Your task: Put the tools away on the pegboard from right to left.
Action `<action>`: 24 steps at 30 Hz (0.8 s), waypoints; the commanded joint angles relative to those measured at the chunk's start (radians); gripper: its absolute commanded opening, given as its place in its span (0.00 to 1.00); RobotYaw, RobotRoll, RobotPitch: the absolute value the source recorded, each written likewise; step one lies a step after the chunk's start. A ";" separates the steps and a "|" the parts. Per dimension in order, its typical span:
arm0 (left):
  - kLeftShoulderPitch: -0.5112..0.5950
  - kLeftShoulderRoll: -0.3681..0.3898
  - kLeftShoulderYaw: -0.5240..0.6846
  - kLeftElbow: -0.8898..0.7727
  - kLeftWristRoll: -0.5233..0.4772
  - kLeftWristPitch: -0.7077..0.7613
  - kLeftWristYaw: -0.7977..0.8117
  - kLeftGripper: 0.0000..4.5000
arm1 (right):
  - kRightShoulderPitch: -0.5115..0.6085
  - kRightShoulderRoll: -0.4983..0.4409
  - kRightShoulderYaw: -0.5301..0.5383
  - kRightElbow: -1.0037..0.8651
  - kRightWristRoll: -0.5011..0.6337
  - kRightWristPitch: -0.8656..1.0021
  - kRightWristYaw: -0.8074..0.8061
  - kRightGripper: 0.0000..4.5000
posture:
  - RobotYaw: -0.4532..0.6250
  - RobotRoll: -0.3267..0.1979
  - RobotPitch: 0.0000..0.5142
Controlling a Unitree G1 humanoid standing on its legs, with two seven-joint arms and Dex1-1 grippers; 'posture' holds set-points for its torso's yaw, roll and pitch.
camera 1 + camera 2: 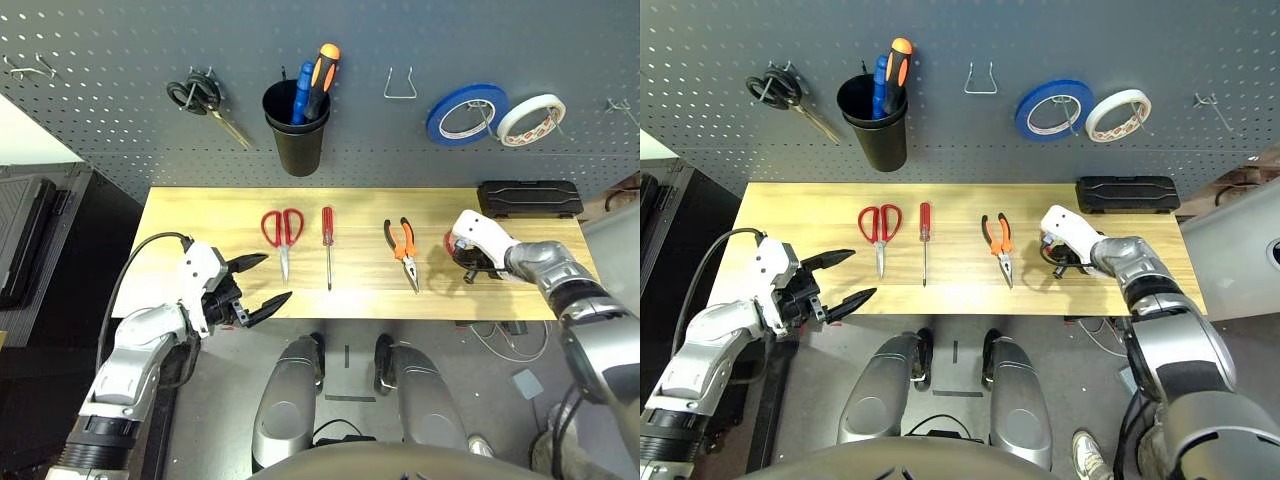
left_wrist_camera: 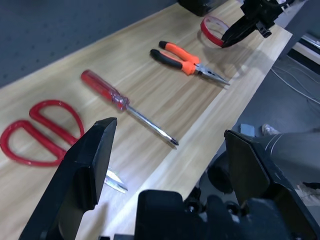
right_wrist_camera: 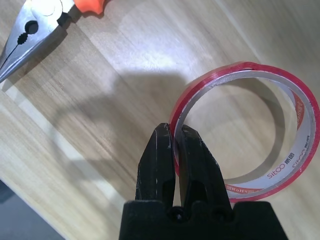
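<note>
pinching the red tape ring (image 3: 260, 145) on the tabletop (image 1: 200, 215)
the right hand (image 3: 175, 137) tips down at the right end, fingers squeezed on the ring's edge. the left hand (image 1: 262, 280) floats by the near left edge, fingers spread wide, holding nothing.

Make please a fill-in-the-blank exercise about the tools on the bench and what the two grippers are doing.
1. The right gripper has its fingers shut on the wall of the red ____.
2. Next to the red tape ring on the bench lie the orange-and-black ____.
3. The left gripper hangs at the bench's front edge with its fingers ____.
4. The red-handled screwdriver lies between the pliers and the red-handled ____.

Missing words: tape ring; pliers; open; scissors
</note>
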 commanded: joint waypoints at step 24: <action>-0.064 -0.028 -0.032 -0.158 -0.129 0.040 -0.049 1.00 | 0.302 -0.155 -0.158 -0.327 0.084 -0.299 -0.210 0.00 | 0.58 0.62 0.38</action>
